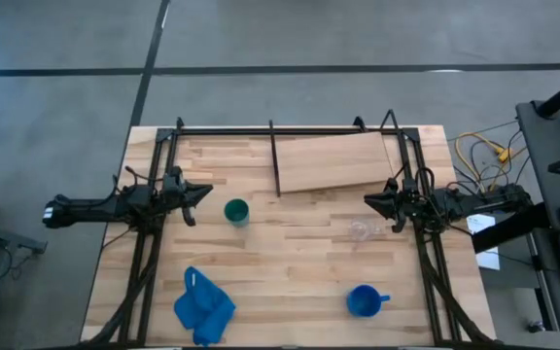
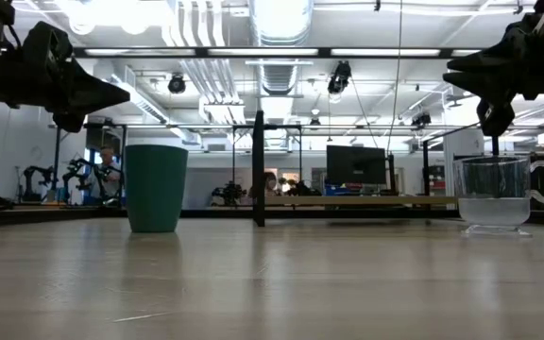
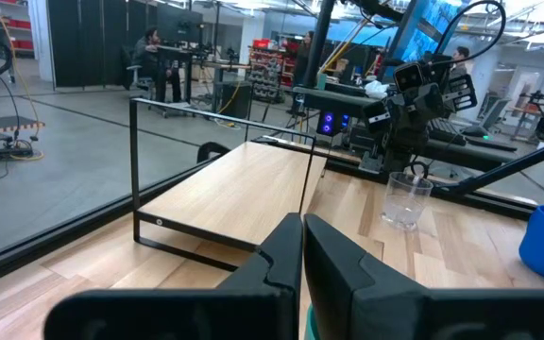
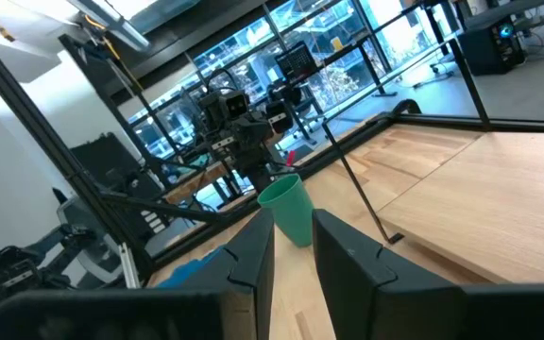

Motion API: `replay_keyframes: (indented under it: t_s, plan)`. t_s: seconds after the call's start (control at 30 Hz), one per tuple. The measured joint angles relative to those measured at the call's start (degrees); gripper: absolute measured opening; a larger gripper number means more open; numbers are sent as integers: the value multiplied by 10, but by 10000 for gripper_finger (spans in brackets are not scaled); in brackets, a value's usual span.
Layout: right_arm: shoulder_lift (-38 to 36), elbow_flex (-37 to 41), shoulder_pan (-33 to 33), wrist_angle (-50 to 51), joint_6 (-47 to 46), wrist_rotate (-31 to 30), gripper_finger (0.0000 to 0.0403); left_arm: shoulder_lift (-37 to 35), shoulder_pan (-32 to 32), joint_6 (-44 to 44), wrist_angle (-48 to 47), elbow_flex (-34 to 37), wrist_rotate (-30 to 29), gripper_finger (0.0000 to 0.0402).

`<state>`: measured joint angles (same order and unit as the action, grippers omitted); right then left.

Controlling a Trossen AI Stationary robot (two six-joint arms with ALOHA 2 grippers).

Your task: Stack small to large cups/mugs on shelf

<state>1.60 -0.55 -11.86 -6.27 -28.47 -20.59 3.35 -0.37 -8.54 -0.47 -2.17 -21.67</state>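
Note:
A dark green handleless cup [image 1: 236, 211] stands upright on the table at left centre, also in the low view [image 2: 156, 187]. A small clear glass cup [image 1: 361, 231] stands at right centre [image 2: 494, 192]. A bright blue mug [image 1: 363, 300] stands near the front right. The light-wood shelf board [image 1: 333, 162] lies at the back between thin black rods. My left gripper [image 1: 202, 194] hovers above the table just left of the green cup, shut and empty. My right gripper [image 1: 369, 202] hovers just beyond the glass cup, slightly open and empty.
A crumpled blue cloth [image 1: 202, 306] lies at the front left. A black rod frame [image 1: 275, 156] borders the shelf and the table's back and sides. Bare tabletop lies between the green cup and the glass cup. People and desks show in the room behind.

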Motion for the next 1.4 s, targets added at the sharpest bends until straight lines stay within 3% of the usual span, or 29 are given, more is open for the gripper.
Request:
replay_keyframes:
  t_s: [0.43, 0.57, 0.7, 0.77, 0.87, 0.97, 1.13, 1.23, 1.4]
  plan:
    - [0, 0, 0, -13, 13, -13, 70, 0, 0, 0, 0, 0, 0, 0]
    - [0, 0, 2, -115, 56, -91, 70, 0, 0, 0, 0, 0, 0, 0]
    - [-1, 0, 2, -335, 106, -136, 70, 0, 0, 0, 0, 0, 0, 0]
    - [-1, 0, 3, -441, 184, -132, 70, 0, 0, 0, 0, 0, 0, 0]
    - [-1, -1, 2, -506, 274, -64, 70, 0, 0, 0, 0, 0, 0, 0]
    - [3, -19, 2, -433, 299, -31, 70, 0, 0, 0, 0, 0, 0, 0]
    - [39, -100, 2, -224, 239, -95, 70, 0, 0, -18, 19, 0, -3, 0]
    - [80, -159, 3, -167, 217, -133, 70, 0, 0, -29, 41, -3, 0, 0]
    - [168, -254, 2, -107, 249, -137, 70, 0, 0, -25, 45, -51, 2, 0]
